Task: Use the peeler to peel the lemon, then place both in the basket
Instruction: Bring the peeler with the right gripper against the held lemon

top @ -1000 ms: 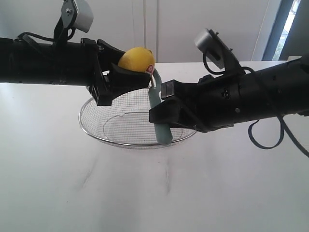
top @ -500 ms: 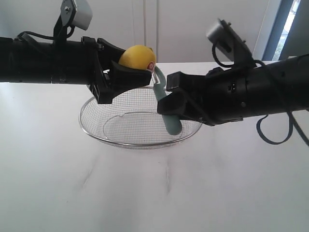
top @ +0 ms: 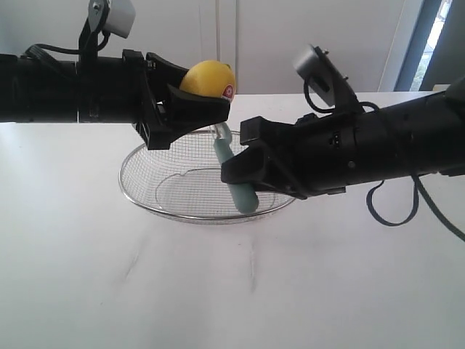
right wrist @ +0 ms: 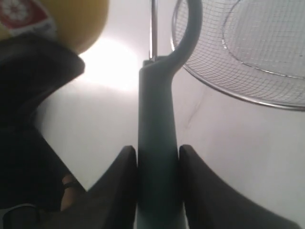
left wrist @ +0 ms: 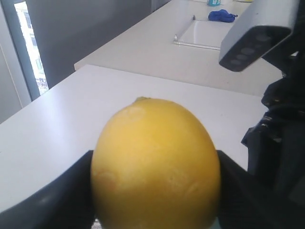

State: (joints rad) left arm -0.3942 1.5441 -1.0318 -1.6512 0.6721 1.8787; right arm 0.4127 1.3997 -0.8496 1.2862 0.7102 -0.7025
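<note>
The yellow lemon with its white-and-red sticker is held in the air above the back of the basket, my left gripper shut on it. In the left wrist view the lemon fills the space between the black fingers. My right gripper is shut on the teal handle of the peeler, whose looped head sits just under the lemon. The right wrist view shows the peeler clamped between the two fingers, the lemon and the basket beyond.
The wire basket sits on a white table. Behind the table stand a white wall and a window frame at the far right. The left wrist view shows the right arm's camera housing close by.
The right gripper with the peeler has moved slightly left, bringing the peeler's head under the lemon. The left gripper with the lemon has risen slightly.
</note>
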